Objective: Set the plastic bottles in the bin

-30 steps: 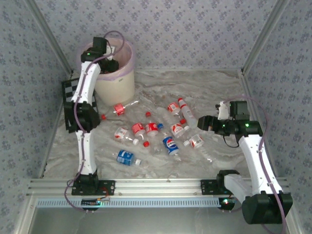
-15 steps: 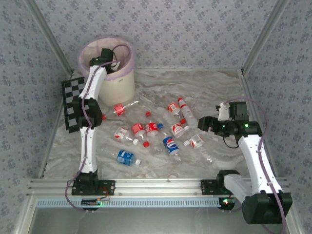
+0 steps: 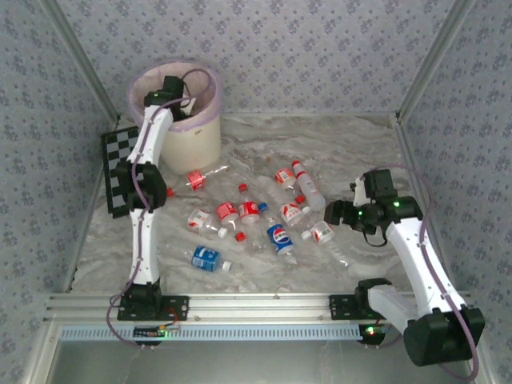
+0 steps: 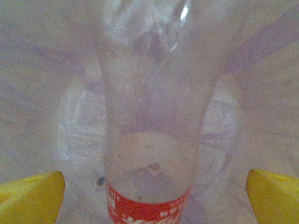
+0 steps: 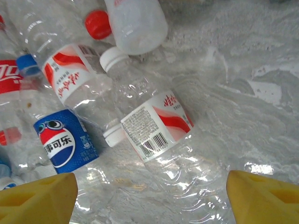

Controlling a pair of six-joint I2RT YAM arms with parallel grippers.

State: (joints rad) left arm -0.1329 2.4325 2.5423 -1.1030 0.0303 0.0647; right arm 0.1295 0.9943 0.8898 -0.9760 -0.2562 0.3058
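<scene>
Several small clear plastic bottles lie scattered mid-table, among them a Pepsi-labelled one [image 3: 278, 238], red-labelled ones [image 3: 250, 210] and a blue-labelled one [image 3: 206, 257]. My left gripper [image 3: 178, 102] hangs over the bin [image 3: 190, 138], a cream bucket with a pink bag. In the left wrist view its yellow fingers [image 4: 30, 198] stand wide apart, open, and a clear red-labelled bottle [image 4: 152, 140] sits between them untouched, against the pink bag. My right gripper [image 3: 330, 214] is open low over a crushed bottle with a white-and-red label [image 5: 156, 123], beside the Pepsi bottle [image 5: 63, 142].
A black-and-white checkerboard [image 3: 116, 172] leans at the left beside the bin. Patterned walls close in the marble table on three sides. Red caps sit on some of the bottles. Bare marble [image 3: 360, 152] stretches at the back right.
The left gripper has dropped lower over the bin's mouth. The right arm has swung left and down, closer to the bottles at the right of the pile.
</scene>
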